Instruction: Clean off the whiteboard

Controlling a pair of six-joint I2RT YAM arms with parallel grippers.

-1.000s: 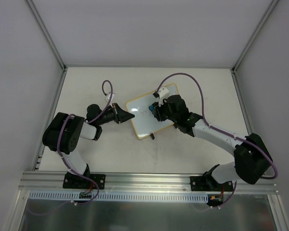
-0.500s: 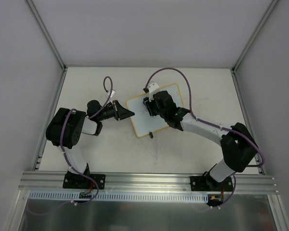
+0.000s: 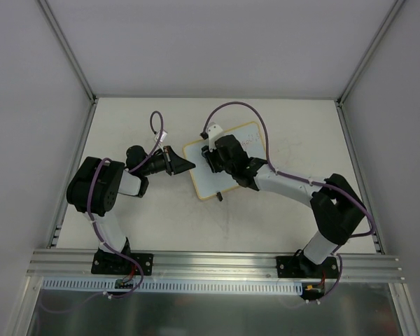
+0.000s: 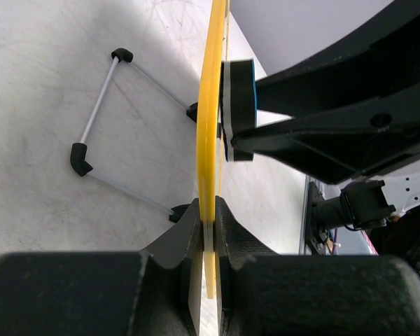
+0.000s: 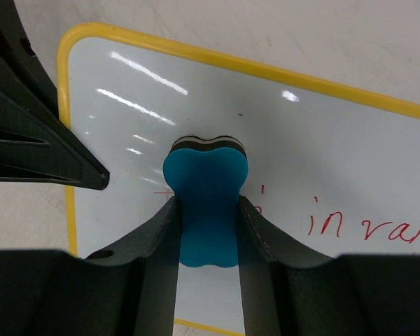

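a robot lab cell: plain white panel walls (image 3: 217, 42) close in a pale table (image 3: 168, 217), with an aluminium rail (image 3: 217, 260) along its near edge.

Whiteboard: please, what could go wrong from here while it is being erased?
1. The left gripper pinches only the thin yellow frame of the whiteboard; the push of the eraser may make the board slip or turn.
2. Red writing lies beside the eraser in the right gripper; a short stroke may leave it.
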